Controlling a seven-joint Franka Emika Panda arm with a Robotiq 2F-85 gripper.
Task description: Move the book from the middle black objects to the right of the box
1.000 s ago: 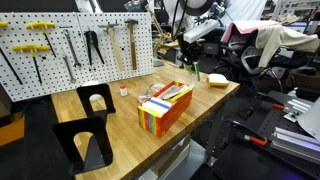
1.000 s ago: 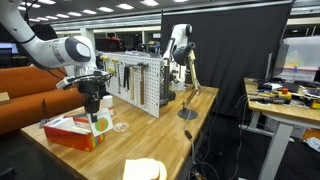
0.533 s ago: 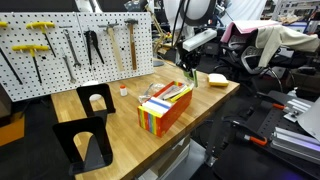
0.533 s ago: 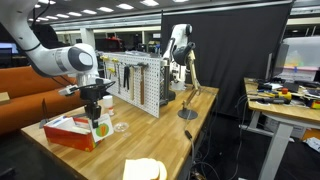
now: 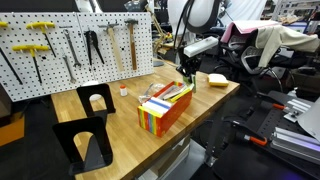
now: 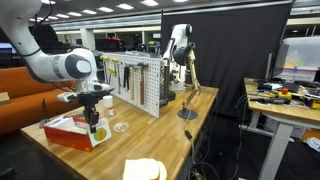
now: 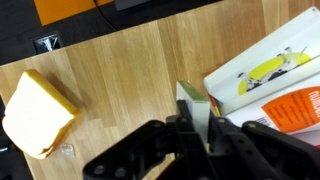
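My gripper (image 7: pixel 198 135) is shut on a thin green-and-white book (image 7: pixel 190 100), held upright on its edge. It hangs just beside the end of the orange box (image 5: pixel 165 110) with rainbow-striped sides, low over the wooden table. The box (image 6: pixel 68 131) holds other books; their covers (image 7: pixel 262 75) show in the wrist view, right next to the held book. In both exterior views the gripper (image 5: pixel 187 72) (image 6: pixel 93 122) is at the box's end facing the slice of bread. Two black bookends (image 5: pixel 96 98) (image 5: pixel 85 142) stand at the other end of the table, with no book between them.
A slice of bread (image 5: pixel 217 79) (image 7: pixel 38 112) (image 6: pixel 145 169) lies on the table beyond the gripper, near the table's corner. A pegboard with tools (image 5: pixel 70 45) backs the table. A small white bottle (image 5: pixel 124 90) stands near the pegboard.
The gripper has come down with the book, from above the box's end to low beside it near the tabletop. The box and bread have not moved.
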